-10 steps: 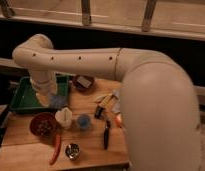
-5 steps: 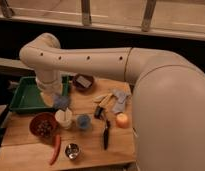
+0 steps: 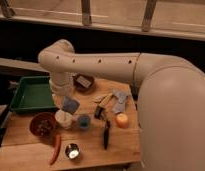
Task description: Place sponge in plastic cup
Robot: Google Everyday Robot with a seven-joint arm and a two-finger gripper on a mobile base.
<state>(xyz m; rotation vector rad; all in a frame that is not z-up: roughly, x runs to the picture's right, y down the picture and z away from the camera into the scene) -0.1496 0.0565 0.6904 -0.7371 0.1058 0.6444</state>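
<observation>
My gripper (image 3: 67, 102) hangs down from the arm at the left of the wooden table. It is shut on a blue-grey sponge (image 3: 71, 105), held just above and slightly right of a white plastic cup (image 3: 63, 119). The cup stands upright near the table's front left. A small blue cup (image 3: 84, 121) stands right beside it.
A green tray (image 3: 31, 95) lies at the left. A brown bowl (image 3: 43, 125), a red chili (image 3: 56, 149) and a metal cup (image 3: 72, 150) are at the front. A black knife (image 3: 106, 135), an orange (image 3: 121, 120), grey cloths (image 3: 116, 100) and a dark dish (image 3: 84, 82) lie to the right.
The gripper with the sponge has moved a little right and down, towards the white cup. The arm has moved slightly to the right.
</observation>
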